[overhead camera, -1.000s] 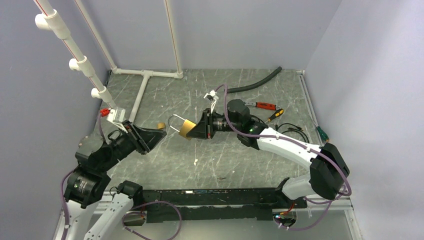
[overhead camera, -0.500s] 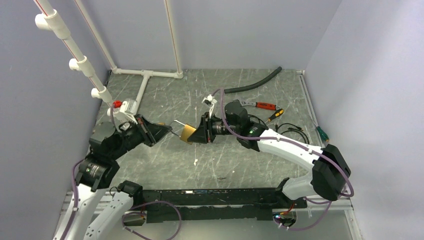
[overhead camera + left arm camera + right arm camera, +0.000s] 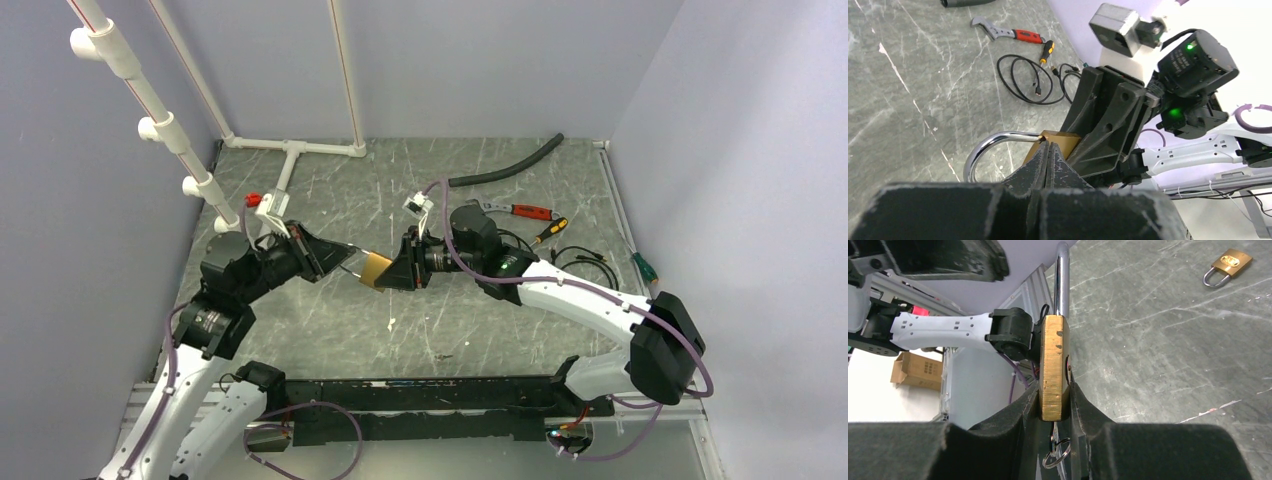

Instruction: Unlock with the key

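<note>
My right gripper is shut on the brass padlock and holds it edge-on above the table, its silver shackle pointing away. The key, with its small metal ring, sticks out of the padlock's underside between my right fingers. From above, the padlock sits between both grippers. My left gripper is shut with its jaws pressed together. Its tips are just above and beside the padlock's shackle, clear of its body. I see nothing held between the left jaws.
A second small brass padlock lies on the table. A red-handled wrench, a screwdriver, a coiled black cable and a black hose lie at the back right. White pipes stand at the back left.
My left arm has swung right and forward until its shut tips came near the held padlock's shackle. The right gripper has shifted slightly toward the table's front edge and tilted the padlock.
</note>
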